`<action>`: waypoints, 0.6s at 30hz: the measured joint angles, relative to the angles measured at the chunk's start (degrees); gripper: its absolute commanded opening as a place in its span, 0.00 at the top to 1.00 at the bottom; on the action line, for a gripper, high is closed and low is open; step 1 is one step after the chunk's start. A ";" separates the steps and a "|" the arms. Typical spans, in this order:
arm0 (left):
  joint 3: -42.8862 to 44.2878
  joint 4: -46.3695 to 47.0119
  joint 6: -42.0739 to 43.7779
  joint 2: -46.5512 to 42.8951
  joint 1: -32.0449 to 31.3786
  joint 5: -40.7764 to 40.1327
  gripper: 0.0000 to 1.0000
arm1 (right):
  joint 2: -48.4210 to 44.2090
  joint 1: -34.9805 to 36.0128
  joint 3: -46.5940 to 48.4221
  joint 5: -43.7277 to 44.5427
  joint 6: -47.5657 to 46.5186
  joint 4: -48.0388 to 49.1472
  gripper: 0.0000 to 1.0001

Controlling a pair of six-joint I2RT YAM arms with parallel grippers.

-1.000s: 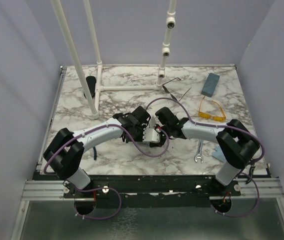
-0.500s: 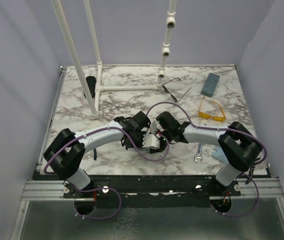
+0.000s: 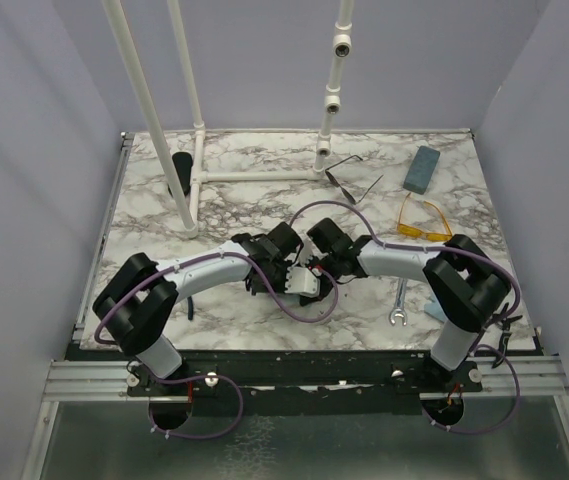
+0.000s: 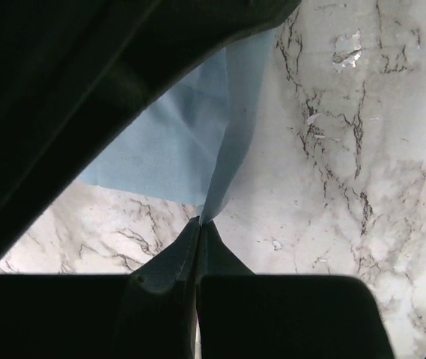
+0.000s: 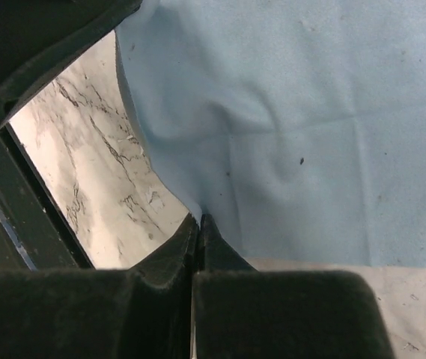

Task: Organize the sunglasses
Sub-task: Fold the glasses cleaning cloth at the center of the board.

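The wire-frame sunglasses [image 3: 350,175] lie at the back of the marble table [image 3: 164,215]. The yellow-orange sunglasses [image 3: 424,226] lie to their right, nearer me. Both grippers meet at mid-table, well short of either pair. My left gripper [image 4: 200,224] is shut on a fold of a light blue cloth [image 4: 169,153]. My right gripper [image 5: 200,219] is shut on the same kind of cloth [image 5: 310,127], which fills its view. From above, the left gripper [image 3: 299,280] and right gripper [image 3: 321,266] sit close together and largely hide the cloth.
A blue-grey oblong case [image 3: 422,168] lies at the back right, and a black oval case [image 3: 180,172] at the back left by the white pipe frame [image 3: 254,176]. A wrench [image 3: 400,304] and a blue scrap [image 3: 436,309] lie near the right arm's base.
Both grippers have shifted together a little toward the near edge, staying shut on the cloth. The right arm's elbow has swung slightly left. The sunglasses have not moved.
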 measured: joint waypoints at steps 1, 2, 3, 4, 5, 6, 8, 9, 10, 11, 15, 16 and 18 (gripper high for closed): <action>0.00 0.09 0.11 0.02 0.07 -0.09 1.00 | 0.00 -0.22 0.00 0.07 0.68 -0.13 0.99; 0.00 0.33 0.13 0.07 0.09 -0.20 1.00 | 0.00 -0.42 -0.02 0.07 0.81 -0.15 0.99; 0.00 0.61 0.17 0.17 0.09 -0.20 1.00 | 0.00 -0.68 0.00 0.07 1.11 -0.31 0.99; 0.02 1.20 0.15 0.37 0.11 -0.24 1.00 | 0.00 -0.92 0.00 0.07 1.53 -0.48 0.99; 0.02 1.68 0.15 0.52 0.11 -0.26 1.00 | 0.00 -1.18 0.00 0.07 1.97 -0.68 1.00; 0.11 2.03 0.17 0.68 0.17 -0.26 1.00 | 0.00 -1.44 0.04 0.07 2.36 -0.92 1.00; 0.59 2.27 0.20 1.18 0.20 -0.26 1.00 | 0.02 -1.77 0.50 0.26 2.71 -1.97 0.99; 0.90 2.32 0.17 1.44 0.22 -0.33 1.00 | 0.09 -1.95 0.92 0.55 2.73 -2.75 1.00; 1.27 2.38 0.20 1.79 0.28 -0.42 1.00 | 0.22 -2.03 1.44 1.11 2.75 -3.61 1.00; 1.66 2.38 0.24 2.10 0.31 -0.59 1.00 | 0.39 -2.19 2.05 1.66 2.78 -4.31 0.99; 2.82 2.93 0.46 3.28 0.31 -1.31 1.00 | 1.18 -3.10 4.33 4.00 2.78 -6.97 1.00; 2.89 3.19 0.50 3.39 0.31 -1.57 1.00 | 1.42 -3.39 4.96 4.37 2.75 -7.58 0.99; 2.91 3.52 0.72 3.50 0.28 -2.34 1.00 | 2.19 -3.72 6.29 5.01 2.71 -8.52 0.99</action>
